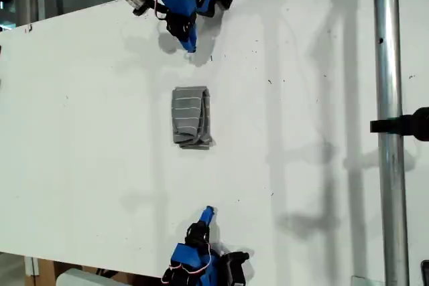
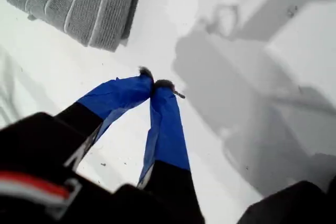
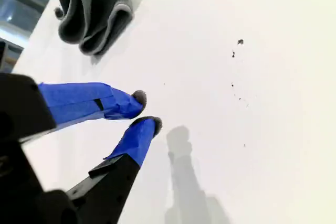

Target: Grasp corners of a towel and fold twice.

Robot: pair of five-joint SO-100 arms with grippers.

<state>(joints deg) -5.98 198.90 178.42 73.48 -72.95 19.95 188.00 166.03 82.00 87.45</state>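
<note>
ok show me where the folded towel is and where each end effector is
towel [image 1: 191, 116], exterior view, middle of the folded striped top.
my first end effector [image 2: 153, 84], first wrist view, where the blue tips meet.
my second end effector [image 3: 145, 110], second wrist view, between the blue tips.

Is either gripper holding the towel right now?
No: in the exterior view the folded towel lies alone on the white table, with both arms back near opposite table edges and clear of it.

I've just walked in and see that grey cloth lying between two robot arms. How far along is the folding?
It looks finished. The towel lies on the white table as a small, layered bundle, its stacked folds showing in the second wrist view. Nothing is in hand: my first gripper is shut and empty, and my second gripper is slightly open and empty, both clear of the cloth.
</note>
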